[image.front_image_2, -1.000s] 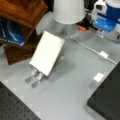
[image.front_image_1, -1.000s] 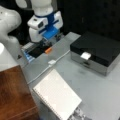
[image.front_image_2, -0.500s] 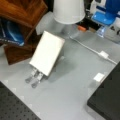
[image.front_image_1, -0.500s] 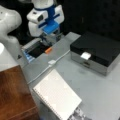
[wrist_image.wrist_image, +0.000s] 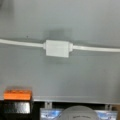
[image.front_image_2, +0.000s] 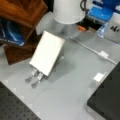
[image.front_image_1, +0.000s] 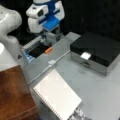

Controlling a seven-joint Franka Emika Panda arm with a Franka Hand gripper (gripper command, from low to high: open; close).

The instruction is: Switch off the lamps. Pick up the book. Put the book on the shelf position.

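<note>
Book: the book leans tilted on a small metal stand on the grey tabletop, just beside the wooden block; in a front view its plain cover faces up.
Handling: likely light, stiff and smooth; the free upper edge looks the easiest hold.
Tool: the tool hangs well apart from the book, above the white cable switch; cannot tell whether clenched or released.
Containers: black-topped box closed, contents hidden.

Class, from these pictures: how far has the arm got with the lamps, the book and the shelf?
Nothing looks done. The book leans on its metal rack, and the shelf position has no book on top. The gripper hangs near the white cable switch, holding nothing visible. Lifting and placing the book remain.
</note>
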